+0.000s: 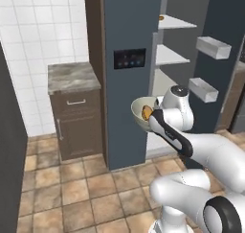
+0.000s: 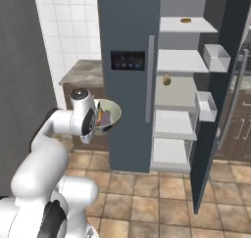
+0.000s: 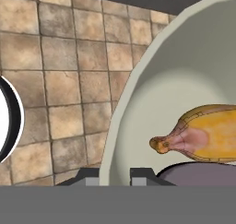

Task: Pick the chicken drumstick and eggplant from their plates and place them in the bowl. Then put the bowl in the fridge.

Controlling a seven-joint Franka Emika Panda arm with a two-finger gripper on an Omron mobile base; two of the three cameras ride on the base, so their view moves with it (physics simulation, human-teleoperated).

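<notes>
Left base view: the white arm rises from the lower right and holds the bowl [image 1: 141, 111], a deep pale grey-green glossy dish, up in the air in front of the tall slate-blue fridge [image 1: 125, 78], whose right door stands open on white shelves. An orange-brown piece, the chicken drumstick [image 1: 146, 113], shows inside the bowl; a small stone-topped counter [image 1: 72, 76] sits to the fridge's left. Right base view: the same bowl [image 2: 109, 115] hangs beside the arm's wrist, well above the tiled floor and short of the open shelves, with a purple piece that is likely the eggplant [image 2: 106, 118] lying in it. Hand view: the gripper [image 3: 115, 176] has its two dark tips pressed close together on the bowl's rim, pinching the wall, with the drumstick [image 3: 203, 135] resting inside next to a dark rounded shape. The bowl looks stiff, smooth and slippery, and a one-sided rim hold probably lets it tip, so the loose food could slide; a level carry seems wise.
</notes>
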